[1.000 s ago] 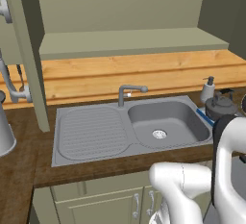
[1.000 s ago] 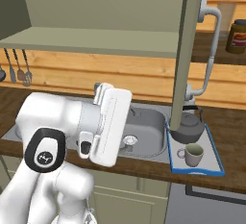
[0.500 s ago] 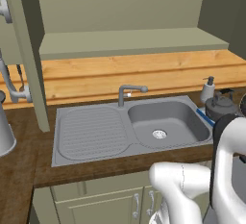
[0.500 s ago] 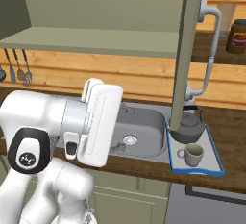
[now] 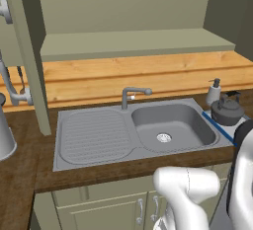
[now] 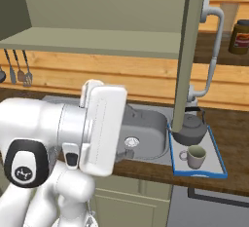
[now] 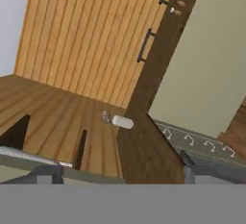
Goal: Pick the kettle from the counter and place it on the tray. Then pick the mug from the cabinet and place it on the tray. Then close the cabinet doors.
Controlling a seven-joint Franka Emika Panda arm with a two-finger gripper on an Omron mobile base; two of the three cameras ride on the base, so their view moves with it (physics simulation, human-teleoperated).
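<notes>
since a second ago the white arm's big wrist block has swung leftward across the right base view, clearing more of the grey steel sink [image 6: 146,128], while the things on the desk have stayed put. in the hand view the end effector [image 7: 120,172] has its two dark fingertips [image 7: 48,174] standing wide apart with nothing between them, looking along wood-grain planks and a dark brown strip at a small pale bottle-like shape [image 7: 117,120] standing upright but seen sideways. nearest the base, the dark brown wood-grain desk [image 5: 29,174] carries the sink, and just right of the basin lies the flat rectangular tray with a bright blue rim [image 6: 221,165]. the small plain grey cylindrical mug [image 6: 195,156] stands upright at the tray's front, and the squat round dark grey metal kettle [image 6: 190,129] with its thin arched black handle sits behind it on the same tray. a small white pump bottle [image 5: 213,92] stands just beside the kettle, nearer the wall. above and behind, the sage-green wall cabinet [image 5: 133,41] hangs with its shelf exposed, its large sage-green panelled doors [image 6: 187,50] swung out edge-on toward the cameras.
</notes>
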